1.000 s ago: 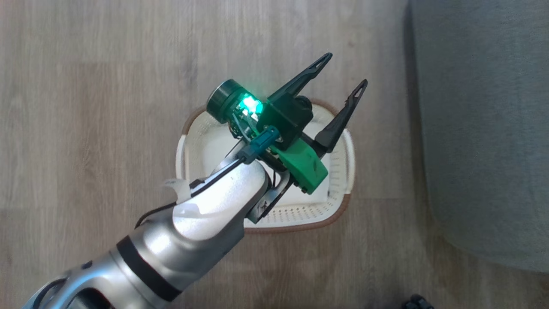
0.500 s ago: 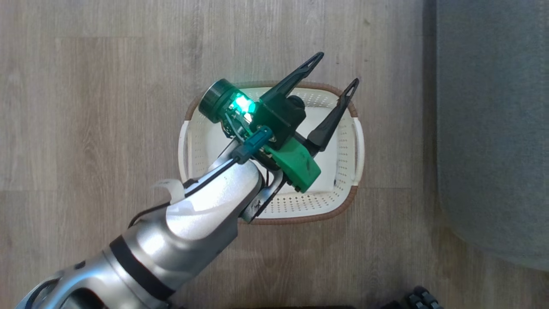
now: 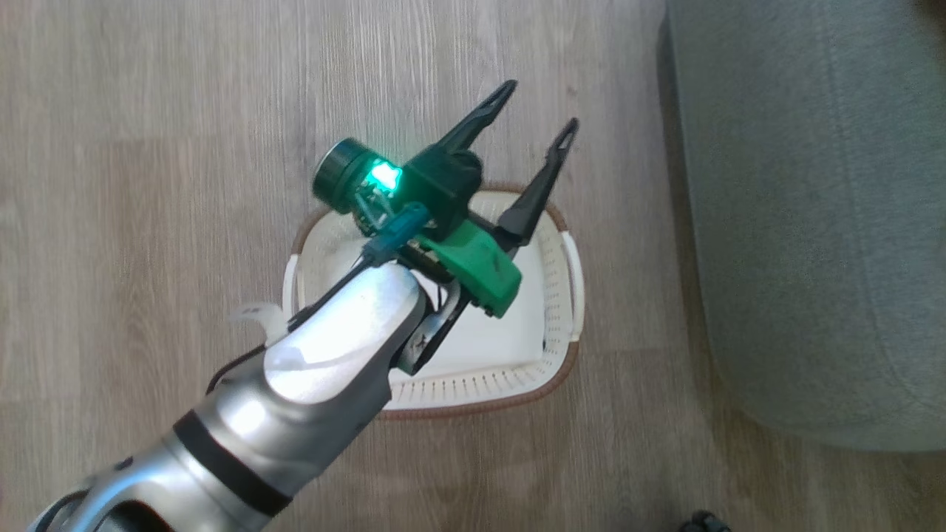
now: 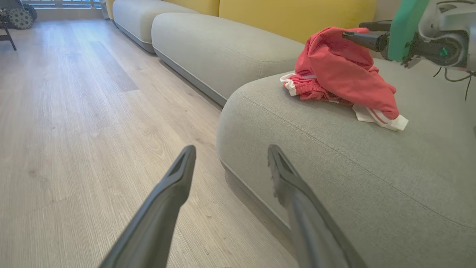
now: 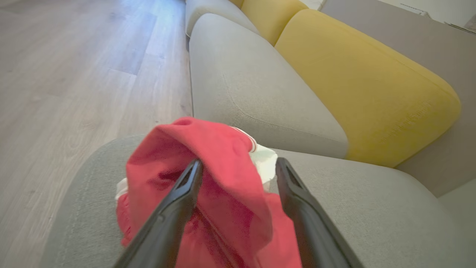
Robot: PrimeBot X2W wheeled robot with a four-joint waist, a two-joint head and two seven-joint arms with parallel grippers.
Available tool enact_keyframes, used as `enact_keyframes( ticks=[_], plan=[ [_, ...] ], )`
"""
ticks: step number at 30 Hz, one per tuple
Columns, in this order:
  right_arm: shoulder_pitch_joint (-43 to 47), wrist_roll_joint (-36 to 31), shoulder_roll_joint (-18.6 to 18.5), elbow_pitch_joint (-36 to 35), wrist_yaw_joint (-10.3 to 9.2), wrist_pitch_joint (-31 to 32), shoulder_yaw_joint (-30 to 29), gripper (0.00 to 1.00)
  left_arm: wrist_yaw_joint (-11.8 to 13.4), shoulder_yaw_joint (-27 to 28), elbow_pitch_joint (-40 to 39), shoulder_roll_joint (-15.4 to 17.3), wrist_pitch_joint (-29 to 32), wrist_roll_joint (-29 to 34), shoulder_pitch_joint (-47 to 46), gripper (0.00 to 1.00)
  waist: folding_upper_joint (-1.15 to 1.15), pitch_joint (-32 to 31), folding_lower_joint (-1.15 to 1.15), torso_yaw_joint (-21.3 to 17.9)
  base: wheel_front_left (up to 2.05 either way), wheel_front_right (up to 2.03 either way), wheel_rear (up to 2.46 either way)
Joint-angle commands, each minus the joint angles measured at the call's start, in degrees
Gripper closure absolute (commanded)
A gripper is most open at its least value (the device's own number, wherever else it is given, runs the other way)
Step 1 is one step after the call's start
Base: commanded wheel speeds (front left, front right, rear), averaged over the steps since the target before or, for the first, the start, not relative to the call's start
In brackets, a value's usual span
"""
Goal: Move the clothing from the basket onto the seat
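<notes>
The left gripper (image 3: 541,103) is hovering over the basket (image 3: 473,384), fingers apart, empty; the right gripper (image 5: 238,163), fingers spread, is straddling the clothing (image 5: 223,149) heaped on the seat (image 5: 372,208). Grasping is seemingly beginning, calling for a firm grip. Wrist views are showing that heap, the head view the basket's bare floor

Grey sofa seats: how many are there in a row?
3 in the left wrist view: the nearest seat, with the red clothes on it; the middle seat behind it; and the far seat at the top edge. More may lie beyond.
</notes>
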Motion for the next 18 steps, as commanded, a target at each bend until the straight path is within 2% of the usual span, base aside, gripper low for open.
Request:
enact_keyframes(
  ticks=[1, 11, 18],
  plan=[
    [1.65, 1.17, 0.06, -1.92, -0.02, -0.51, 1.33, 0.0, 0.26, 2.18, -1.22, 0.9, -0.54, -0.44, 0.6, 0.0, 0.0, -2.47, 0.0, -0.89, 0.0, 0.0, 0.0],
    [9.57, 11.74, 1.08, -6.86, -0.02, -0.53, 14.45, 0.0, 0.28, 6.17, 1.31, 1.87, -1.59, -3.89, 6.67, 0.0, 0.0, -12.94, 0.0, -0.78, 0.0, 0.0, 0.0],
    [14.14, 16.74, 2.17, -9.3, -0.02, -0.53, 19.09, 0.0, 1.74, 11.71, 1.47, 3.31, -1.75, -5.36, 13.45, 0.0, 0.0, -20.09, 0.0, 0.38, 0.0, 0.0, 0.0]
  ],
)
